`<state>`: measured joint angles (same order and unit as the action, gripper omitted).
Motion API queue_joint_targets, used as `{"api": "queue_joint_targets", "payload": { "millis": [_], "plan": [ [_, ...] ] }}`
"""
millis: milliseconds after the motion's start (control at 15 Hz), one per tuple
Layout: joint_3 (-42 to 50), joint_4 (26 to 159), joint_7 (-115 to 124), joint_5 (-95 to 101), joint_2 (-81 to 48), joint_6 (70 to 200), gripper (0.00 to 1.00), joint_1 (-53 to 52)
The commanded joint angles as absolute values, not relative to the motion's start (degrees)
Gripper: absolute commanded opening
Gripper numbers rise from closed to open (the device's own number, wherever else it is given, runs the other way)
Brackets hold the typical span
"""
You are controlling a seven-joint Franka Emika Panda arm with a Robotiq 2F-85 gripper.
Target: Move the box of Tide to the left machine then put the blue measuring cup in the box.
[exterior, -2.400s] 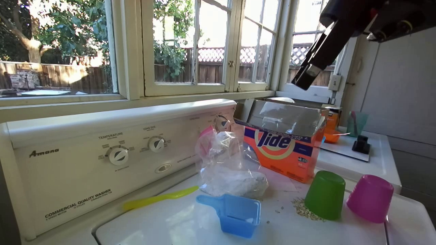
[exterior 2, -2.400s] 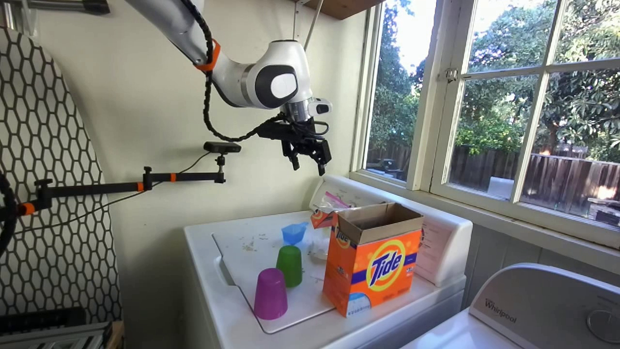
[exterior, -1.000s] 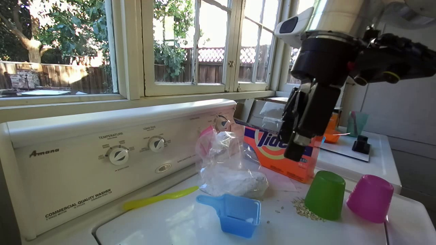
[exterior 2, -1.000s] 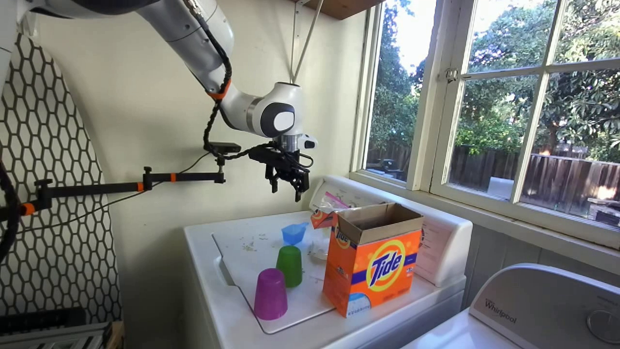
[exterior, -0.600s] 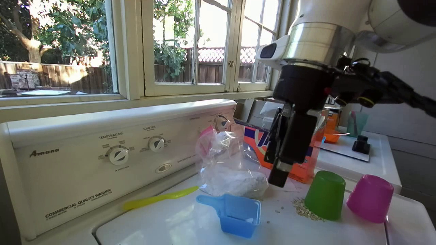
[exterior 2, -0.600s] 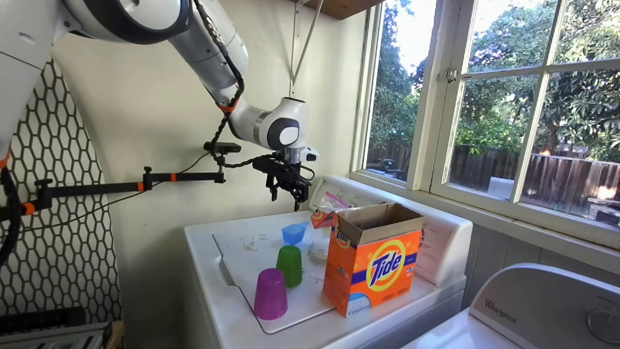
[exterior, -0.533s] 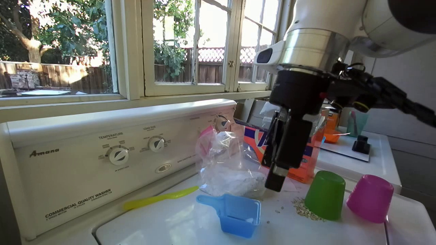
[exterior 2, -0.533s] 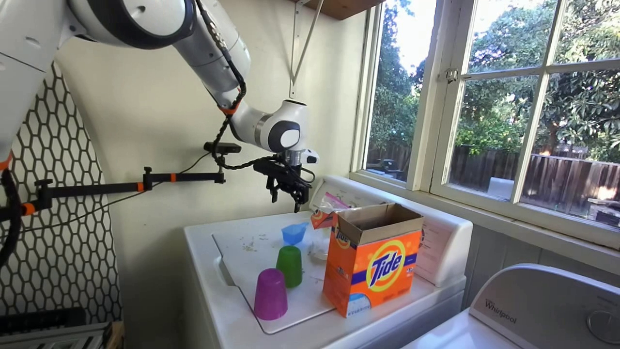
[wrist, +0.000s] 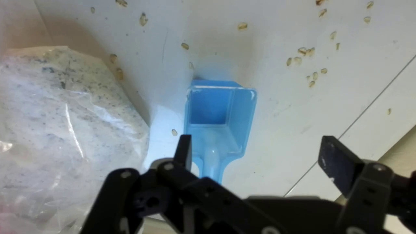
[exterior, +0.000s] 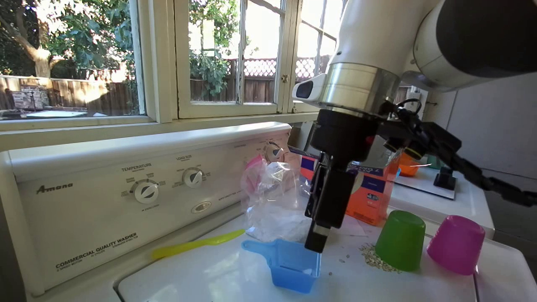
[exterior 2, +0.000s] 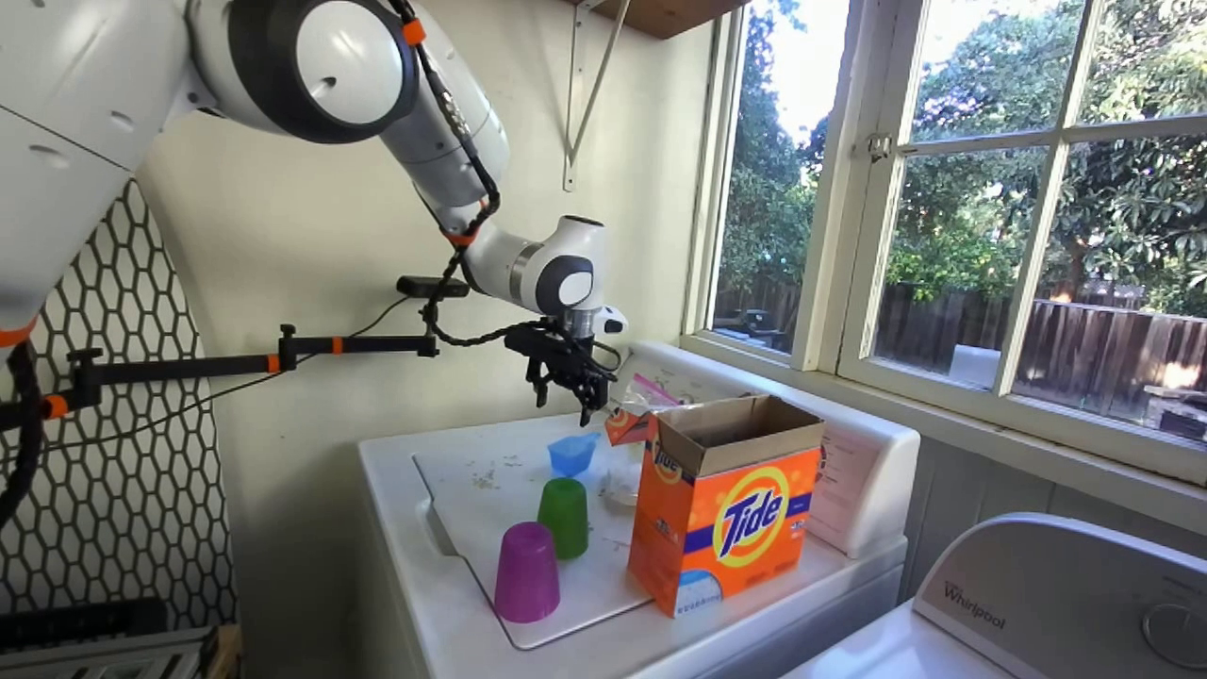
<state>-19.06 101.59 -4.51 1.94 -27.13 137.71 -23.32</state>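
Note:
The open orange box of Tide (exterior: 373, 197) stands upright on the left machine, the white Amana washer (exterior: 96, 197). In an exterior view its full front (exterior 2: 745, 528) shows. The blue measuring cup (exterior: 295, 268) sits upright on the same washer top, in front of the clear bag. It also shows in an exterior view (exterior 2: 571, 455). My gripper (exterior 2: 564, 407) is open and empty, pointing down above the cup. In the wrist view the cup (wrist: 211, 107) lies ahead of the jaws (wrist: 256, 152), nearer the left finger. Its handle end is hidden behind the gripper.
A clear bag of powder (wrist: 65, 130) lies close beside the cup. A green cup (exterior: 400, 241) and a magenta cup (exterior: 456, 245) stand upside down by scattered grains. A yellow knife (exterior: 197, 244) lies by the panel. A Whirlpool machine (exterior 2: 1056, 604) is alongside.
My arm has come down from high up and across toward the blue cup, with the gripper staying open. The box, cups and bag have not moved.

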Motion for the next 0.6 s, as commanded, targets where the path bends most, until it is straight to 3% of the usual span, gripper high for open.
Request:
{"api": "queue_joint_targets", "payload": {
  "millis": [0, 533],
  "plan": [
    [-17.2, 98.2, -2.3, 5.1, -30.3, 136.4, 1.0, -25.9],
    [-14.5, 95.3, 1.4, 9.9, -33.7, 134.6, 1.0, -29.5]
  ]
}}
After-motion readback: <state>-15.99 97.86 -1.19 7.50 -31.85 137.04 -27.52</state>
